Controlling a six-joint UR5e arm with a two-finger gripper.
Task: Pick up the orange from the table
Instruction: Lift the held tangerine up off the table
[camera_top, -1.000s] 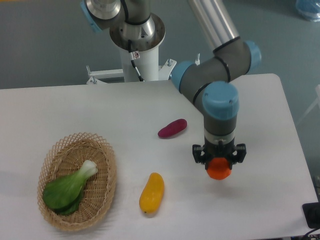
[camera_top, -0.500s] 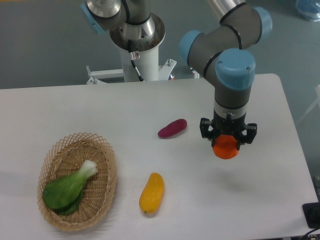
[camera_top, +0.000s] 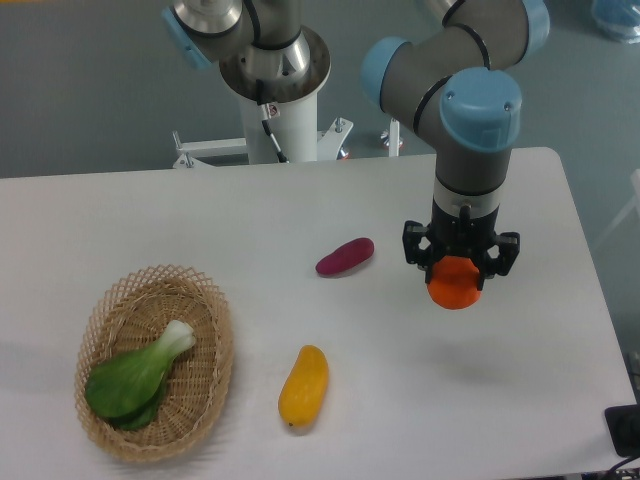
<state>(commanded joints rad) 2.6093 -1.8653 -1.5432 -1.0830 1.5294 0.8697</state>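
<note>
Now the white table (camera_top: 250, 210) spreads under everything, and over its right side the arm reaches straight down, carrying the gripper (camera_top: 458, 272) higher and a little further right than it was a second ago. At the left sits the woven basket (camera_top: 205, 310) with a green bok choy (camera_top: 135, 375) lying in it; neither has shifted. Near the front edge lies the yellow-orange fruit (camera_top: 303, 385), and toward the middle the purple sweet potato (camera_top: 345, 256), both where they were. Smallest is the orange (camera_top: 455, 284), pinched between the two fingers and hanging clear of the tabletop, its faint shadow cast on the surface below. With the fruit raised and apparently secure, the pickup looks essentially accomplished; only a steady hold remains to matter.
</note>
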